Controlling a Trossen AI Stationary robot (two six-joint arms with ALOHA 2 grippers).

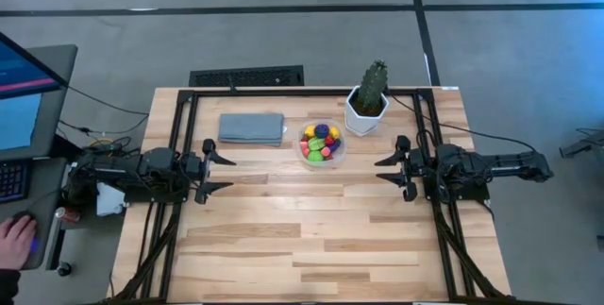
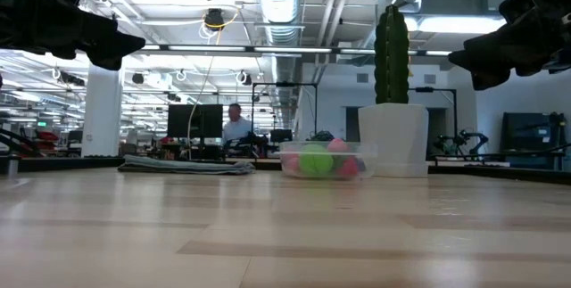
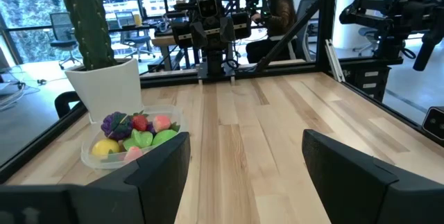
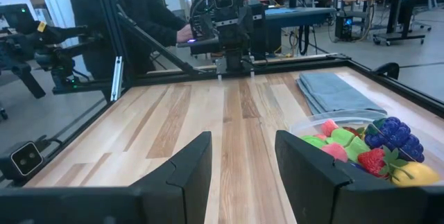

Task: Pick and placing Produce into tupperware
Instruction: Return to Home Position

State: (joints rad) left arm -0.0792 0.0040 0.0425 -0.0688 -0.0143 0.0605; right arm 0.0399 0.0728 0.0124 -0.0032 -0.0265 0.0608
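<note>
The tupperware (image 1: 343,152), a round clear container, stands on the table at the far middle. The produce (image 1: 321,143) lies heaped inside it: yellow, green, purple, red and pink toy pieces, which also show in the left wrist view (image 3: 135,137) and the right wrist view (image 4: 361,144). My left gripper (image 1: 226,174) waits at the table's left side, pointing level toward the middle, open and with nothing between its fingers. My right gripper (image 1: 379,170) waits at the right side, facing it. Its fingers (image 4: 194,158) stand a narrow gap apart, with nothing between them.
A potted cactus (image 1: 375,83) in a white pot (image 1: 363,114) stands just right of the tupperware. A folded grey-blue cloth (image 1: 252,127) lies to its left. A person's hand (image 1: 14,239) rests at a desk beyond the table's left edge. Bare wood lies between the grippers.
</note>
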